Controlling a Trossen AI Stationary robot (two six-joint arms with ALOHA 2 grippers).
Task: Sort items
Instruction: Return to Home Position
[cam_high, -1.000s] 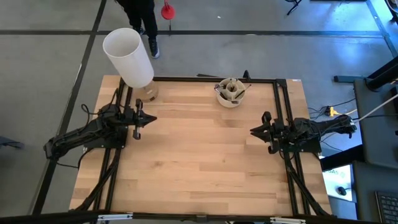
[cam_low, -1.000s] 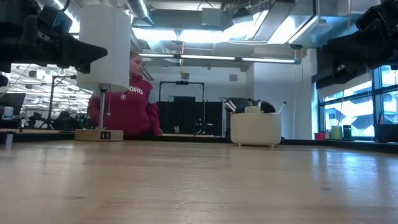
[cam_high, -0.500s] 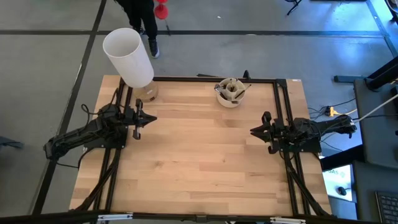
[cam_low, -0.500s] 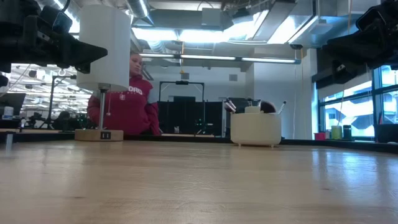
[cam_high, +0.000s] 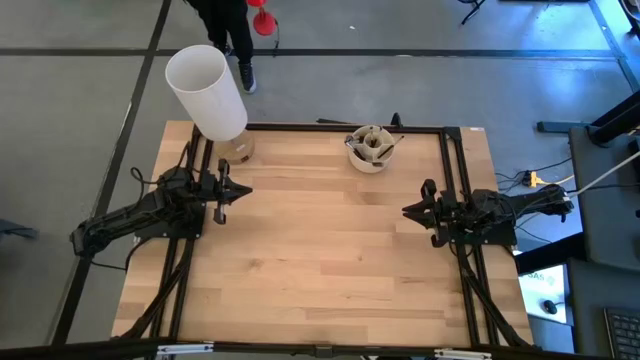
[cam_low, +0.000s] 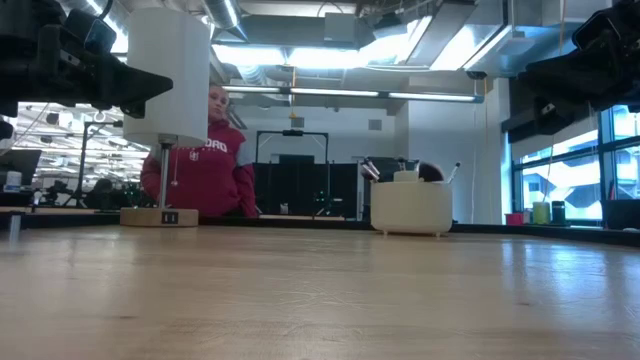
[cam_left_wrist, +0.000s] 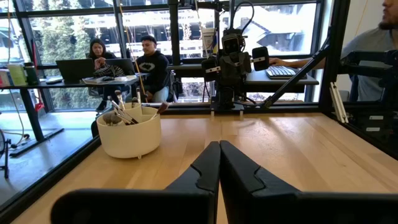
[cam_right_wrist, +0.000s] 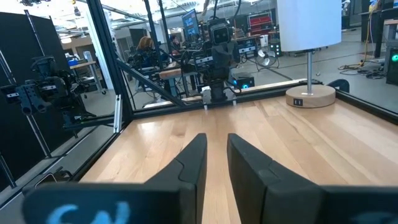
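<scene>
Items (cam_left_wrist: 124, 114), thin sticks, apparently crowd round beige cup (cam_left_wrist: 129, 135).

You had a smooth, pale wood table (cam_high: 330, 260) with a faint sheen; at twelve o'clock your beige cup (cam_low: 411, 210) looked matt, like plastic.

The brushes (cam_left_wrist: 124, 111) have their lower ends hidden inside the beige cup (cam_left_wrist: 129, 134), and their number cannot be told. The person (cam_high: 226, 22) beyond the far edge is cut off.
</scene>
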